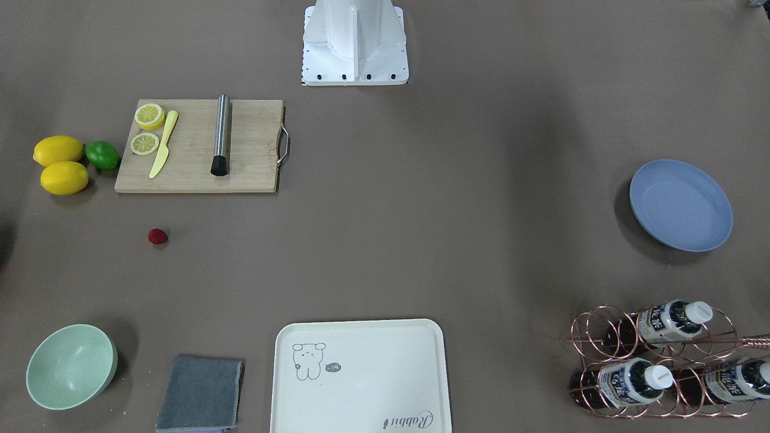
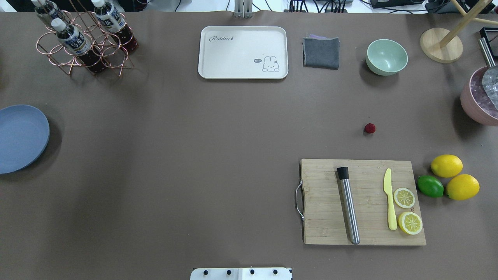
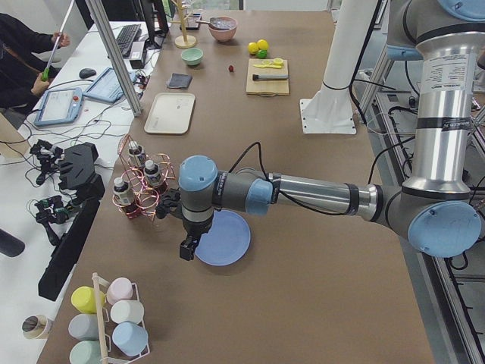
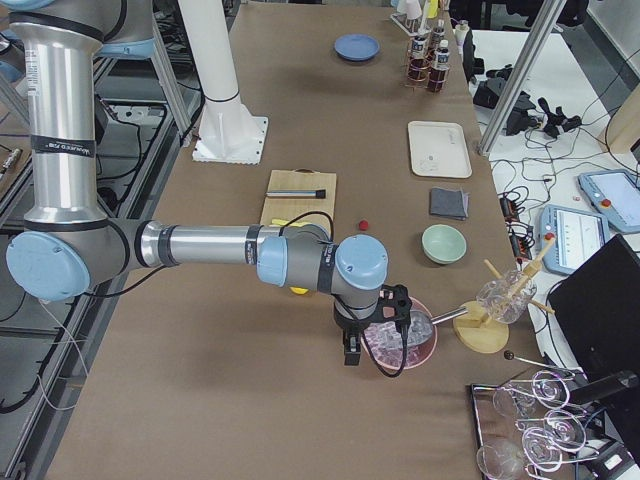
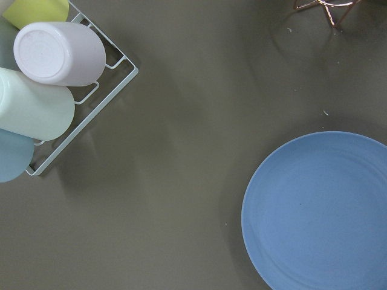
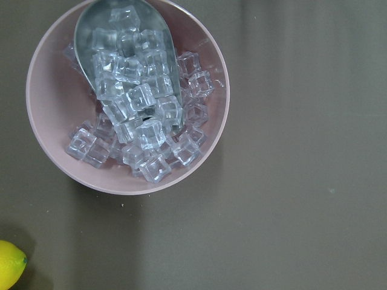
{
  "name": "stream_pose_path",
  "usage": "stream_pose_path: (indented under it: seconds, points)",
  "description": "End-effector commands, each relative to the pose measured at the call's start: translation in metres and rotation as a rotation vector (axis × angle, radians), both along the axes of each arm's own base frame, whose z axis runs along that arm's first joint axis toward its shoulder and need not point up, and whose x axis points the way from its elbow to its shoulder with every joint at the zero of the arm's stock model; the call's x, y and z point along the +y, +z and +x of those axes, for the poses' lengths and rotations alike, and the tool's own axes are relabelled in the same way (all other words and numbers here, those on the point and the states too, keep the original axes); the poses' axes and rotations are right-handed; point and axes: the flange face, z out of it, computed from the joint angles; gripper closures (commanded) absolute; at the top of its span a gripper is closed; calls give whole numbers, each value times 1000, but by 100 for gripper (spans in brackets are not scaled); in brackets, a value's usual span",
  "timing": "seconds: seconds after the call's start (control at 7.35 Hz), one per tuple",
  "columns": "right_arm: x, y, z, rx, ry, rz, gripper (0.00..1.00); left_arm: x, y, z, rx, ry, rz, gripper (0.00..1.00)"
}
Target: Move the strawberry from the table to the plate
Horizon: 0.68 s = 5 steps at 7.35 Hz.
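The strawberry (image 1: 157,236) (image 2: 369,128), small and dark red, lies alone on the grey-brown table (image 2: 194,155), just beyond the cutting board. Far across the table, at its left end, rests the blue plate (image 2: 19,138) (image 5: 320,211) with nothing on it. My left gripper (image 3: 187,246) hangs over the plate's near edge. At the opposite end, my right gripper (image 4: 350,350) hovers beside a pink bowl of ice. Both grippers show only in the side views, so I cannot tell whether they are open or shut. Neither is near the strawberry.
A wooden cutting board (image 2: 362,202) carries a steel muddler, a yellow knife and lemon slices; lemons and a lime (image 2: 429,185) lie beside it. A cream tray (image 2: 243,52), grey cloth (image 2: 321,52), green bowl (image 2: 386,57), bottle rack (image 2: 83,39) and ice bowl (image 6: 127,96) line the edges.
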Motion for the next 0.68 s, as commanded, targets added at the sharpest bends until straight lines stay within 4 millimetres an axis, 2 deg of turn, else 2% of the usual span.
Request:
stream_pose_path:
  seconds: [0.0, 0.54]
  points:
    - [0, 0, 1, -1, 2, 1, 0, 0, -3, -1, -2, 0, 11, 2]
    - [-2, -3, 0, 1, 1, 6, 0, 0, 2, 0, 0, 0, 1, 2]
